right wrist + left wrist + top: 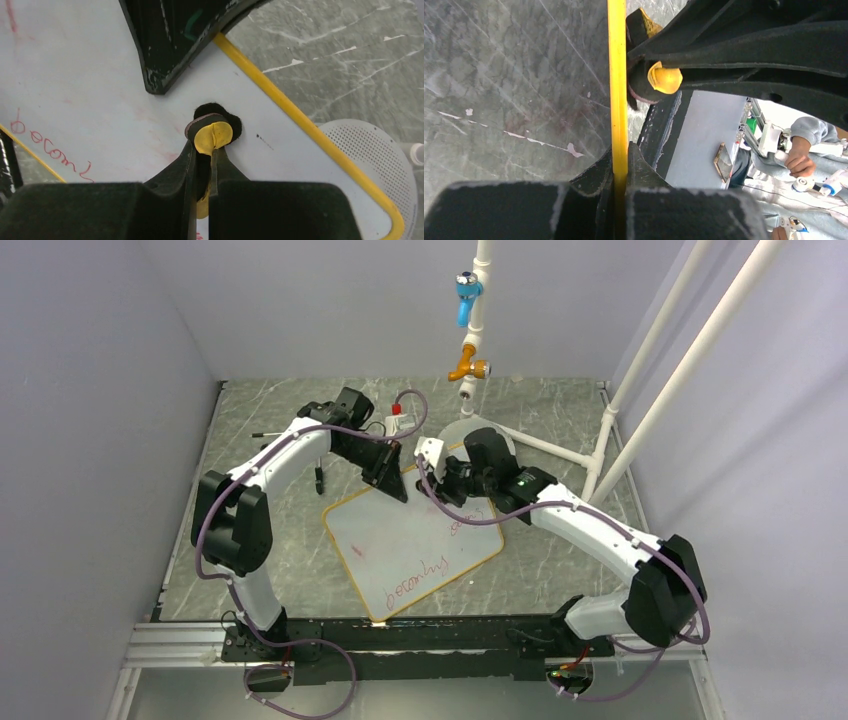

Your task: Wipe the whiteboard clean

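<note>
left fingers (596, 175) pinch the whiteboard (400, 540) by its far edge to steady it; right fingers (176, 172) clamp a yellow eraser (213, 137) pressed onto its surface.

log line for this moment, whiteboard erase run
left end effector: shut on whiteboard frame | right end effector: shut on eraser, on board | red writing: present, near half
</note>
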Tool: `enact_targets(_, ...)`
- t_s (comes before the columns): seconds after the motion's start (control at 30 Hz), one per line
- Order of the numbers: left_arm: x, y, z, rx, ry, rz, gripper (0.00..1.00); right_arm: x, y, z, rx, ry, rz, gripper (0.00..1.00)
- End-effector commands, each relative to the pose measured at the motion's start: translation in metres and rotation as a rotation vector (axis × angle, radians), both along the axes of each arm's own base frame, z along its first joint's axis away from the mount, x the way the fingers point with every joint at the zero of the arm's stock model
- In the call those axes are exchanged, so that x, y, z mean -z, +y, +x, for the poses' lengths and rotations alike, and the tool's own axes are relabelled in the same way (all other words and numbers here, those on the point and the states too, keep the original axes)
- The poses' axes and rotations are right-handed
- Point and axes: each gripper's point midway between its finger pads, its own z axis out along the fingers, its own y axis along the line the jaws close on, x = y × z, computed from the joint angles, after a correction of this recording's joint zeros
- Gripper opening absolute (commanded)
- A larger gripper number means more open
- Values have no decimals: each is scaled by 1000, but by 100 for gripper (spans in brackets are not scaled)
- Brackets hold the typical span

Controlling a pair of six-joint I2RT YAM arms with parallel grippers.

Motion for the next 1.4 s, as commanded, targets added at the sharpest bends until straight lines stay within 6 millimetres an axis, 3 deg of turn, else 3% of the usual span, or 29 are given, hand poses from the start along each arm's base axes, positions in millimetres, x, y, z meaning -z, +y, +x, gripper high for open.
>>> enact_targets(0.0,-42,-15,-31,109,8,-184,0,-36,8,34,90,-46,94,0)
enact_targets(0.1,-42,-15,-32,106,6,-185,0,-45,-23,63,240,-70,106,0)
enact_targets(0.17,-43,-14,-31,103,-1,-182,0,-40,-46,70,291,-91,85,0)
enact_targets(0.27,-45,-12,-29,94,-14,-179,0,-26,-70,64,290,-99,41,0)
enact_targets(0.33,-47,-11,-29,92,-21,-180,0,-7,-75,47,211,-88,-17,0)
enact_targets(0.53,-49,-10,-28,87,-34,-179,0,54,-58,-39,-147,-43,-189,0)
enact_targets(0.63,-48,-9,-27,86,-34,-177,0,68,-49,-64,-242,-55,-243,0)
enact_targets(0.7,-47,-9,-28,86,-33,-174,0,64,-46,-63,-234,-50,-234,0)
enact_targets(0.77,-47,-8,-28,84,-37,-173,0,56,-45,-49,-170,-67,-223,0)
enact_targets(0.9,-46,-8,-28,82,-37,-166,0,25,-61,-4,25,-116,-168,0)
enact_targets(1.0,-44,-8,-28,81,-37,-157,0,17,-73,8,78,-163,-194,0)
enact_targets(1.13,-45,-7,-28,79,-44,-156,0,34,-78,-6,20,-164,-268,0)
enact_targets(1.37,-44,-8,-26,76,-41,-157,0,73,-65,-65,-224,-78,-355,0)
